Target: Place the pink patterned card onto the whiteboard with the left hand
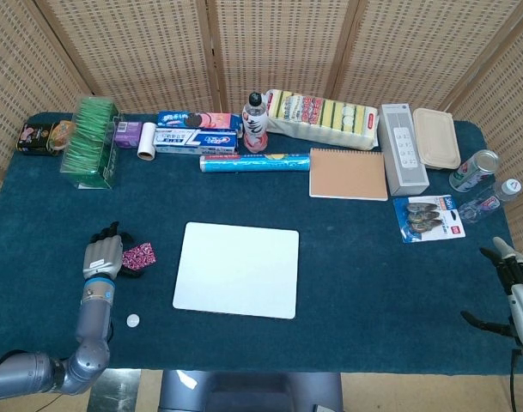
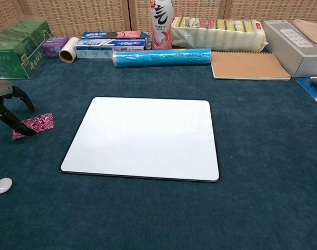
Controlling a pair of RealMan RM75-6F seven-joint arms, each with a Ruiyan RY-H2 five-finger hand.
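pink patterned card (image 1: 141,255) lies flat under left hand (image 1: 104,255), beside whiteboard (image 1: 238,269).

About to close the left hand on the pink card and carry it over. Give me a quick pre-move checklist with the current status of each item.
1. Left hand over the pink patterned card: ok, fingers overlap its left end.
2. Card gripped: not yet; in the chest view the fingers reach down onto it, still open.
3. Card lying flat on the table: ok.
4. Whiteboard surface free: ok, nothing lies on it.
5. Path from card to whiteboard: ok; the small white disc sits nearer the front edge, off the line.
6. Right hand out of the way: ok, at the far right edge.
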